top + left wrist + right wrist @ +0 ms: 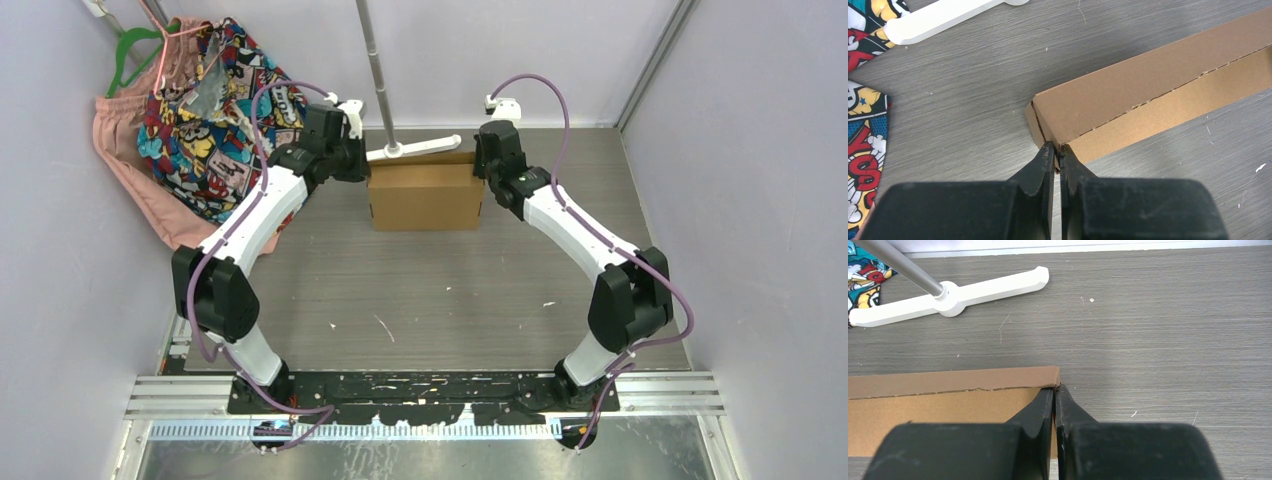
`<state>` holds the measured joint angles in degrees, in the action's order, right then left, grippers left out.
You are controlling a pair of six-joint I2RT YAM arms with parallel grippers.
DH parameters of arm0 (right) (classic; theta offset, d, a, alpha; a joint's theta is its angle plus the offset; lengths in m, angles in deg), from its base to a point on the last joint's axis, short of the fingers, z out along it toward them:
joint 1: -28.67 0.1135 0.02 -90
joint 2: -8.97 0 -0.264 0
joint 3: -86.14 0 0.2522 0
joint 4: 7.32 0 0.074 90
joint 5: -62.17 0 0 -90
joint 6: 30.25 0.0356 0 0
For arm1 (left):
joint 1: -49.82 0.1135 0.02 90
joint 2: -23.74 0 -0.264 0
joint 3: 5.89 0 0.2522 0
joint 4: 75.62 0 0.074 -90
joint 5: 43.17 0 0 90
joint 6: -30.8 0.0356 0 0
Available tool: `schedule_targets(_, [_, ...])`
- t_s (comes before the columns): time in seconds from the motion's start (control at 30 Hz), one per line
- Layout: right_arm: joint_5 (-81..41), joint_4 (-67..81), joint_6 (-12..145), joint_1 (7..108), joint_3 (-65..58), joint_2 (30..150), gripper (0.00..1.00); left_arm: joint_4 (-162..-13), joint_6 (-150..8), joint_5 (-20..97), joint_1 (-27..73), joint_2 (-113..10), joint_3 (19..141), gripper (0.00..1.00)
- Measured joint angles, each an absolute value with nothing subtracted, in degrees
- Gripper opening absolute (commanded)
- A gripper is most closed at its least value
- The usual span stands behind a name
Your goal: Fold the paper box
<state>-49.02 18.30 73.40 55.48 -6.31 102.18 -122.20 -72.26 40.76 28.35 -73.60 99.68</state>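
The paper box (pixel 426 196) is plain brown cardboard, folded into an upright rectangular shape at the far middle of the table. My left gripper (pixel 362 165) is shut on its left side wall; in the left wrist view the black fingers (pixel 1057 150) pinch the cardboard edge at the box corner (pixel 1128 107). My right gripper (pixel 486 165) is shut on the right side wall; in the right wrist view its tips (pixel 1055 390) clamp the box's right edge (pixel 948 400). A perforated fold line runs along the box top in both wrist views.
A white stand foot (pixel 415 150) with a metal pole (pixel 375 60) sits just behind the box and also shows in the right wrist view (pixel 950 295). Colourful cloth on hangers (pixel 205 120) hangs at the far left. Walls enclose the table on three sides.
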Motion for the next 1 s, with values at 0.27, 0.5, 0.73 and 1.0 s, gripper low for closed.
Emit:
schedule_targets(0.27, [-48.97, 16.64, 73.16, 55.72, -4.0, 100.8, 0.01, -121.5, -72.17, 41.2, 28.08, -72.64, 98.08, 0.04])
schedule_targets(0.5, [-48.62, 13.51, 73.32, 56.0, -0.13, 98.84, 0.01, -120.27, -72.21, 41.37, 27.93, -71.59, 96.07, 0.04])
schedule_targets(0.73, [-48.58, 9.75, 73.73, 56.0, 2.38, 98.33, 0.03, -119.05, -72.26, 41.87, 27.89, -71.37, 95.24, 0.04])
schedule_targets(1.0, [-47.18, 8.2, 74.01, 56.0, 5.16, 96.37, 0.05, -118.2, -72.47, 42.84, 27.71, -70.61, 93.89, 0.04])
